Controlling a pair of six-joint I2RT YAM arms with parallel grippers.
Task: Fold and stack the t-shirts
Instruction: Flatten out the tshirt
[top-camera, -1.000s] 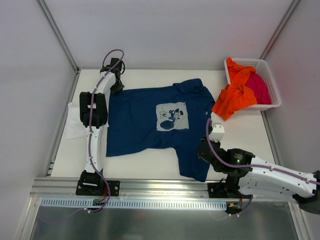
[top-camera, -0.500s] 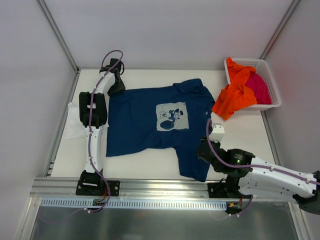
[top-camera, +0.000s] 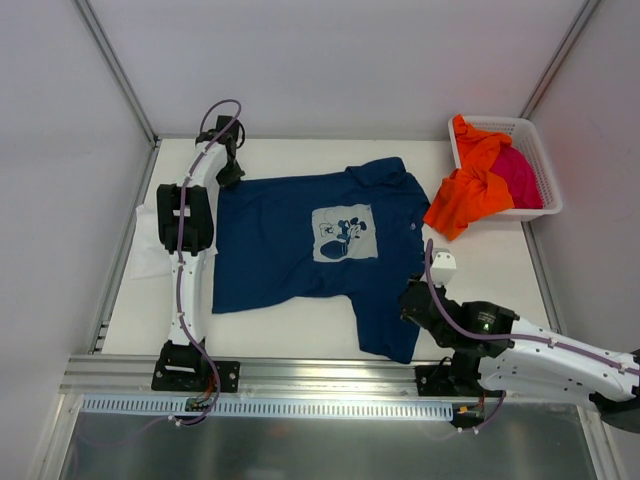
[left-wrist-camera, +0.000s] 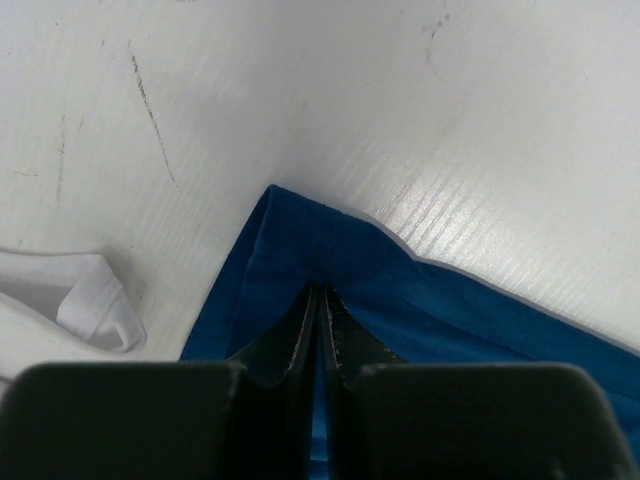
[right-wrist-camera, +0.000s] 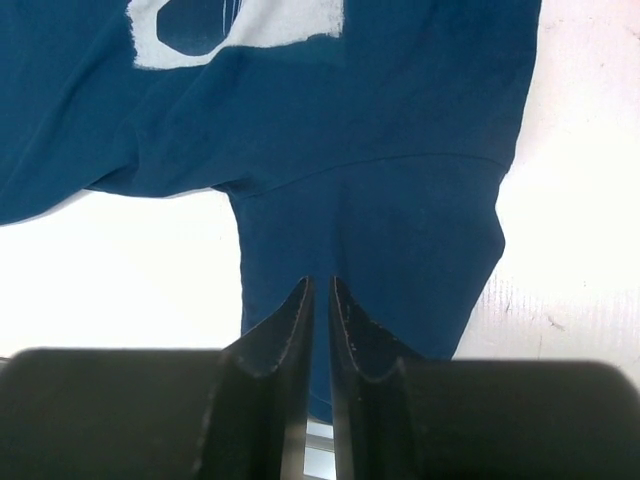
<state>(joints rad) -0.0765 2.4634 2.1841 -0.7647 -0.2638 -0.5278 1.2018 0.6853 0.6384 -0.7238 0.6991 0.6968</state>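
Navy t-shirt (top-camera: 270, 240) lies flat centrally, hem left, collar right; your left gripper (left-wrist-camera: 320, 292) is clamped on its far-left hem corner, your right gripper (right-wrist-camera: 320, 283) shut and empty above the near-right sleeve.

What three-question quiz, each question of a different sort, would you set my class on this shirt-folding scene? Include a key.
1. True or false: the orange t-shirt hangs out over the rim of the basket.
2. Fill the gap: in the top view, the ___ arm partly hides the white t-shirt.
3. Which shirt is the left gripper shut on?
A. the white t-shirt
B. the navy t-shirt
C. the orange t-shirt

Key: 1 true; 2 left; 3 B.
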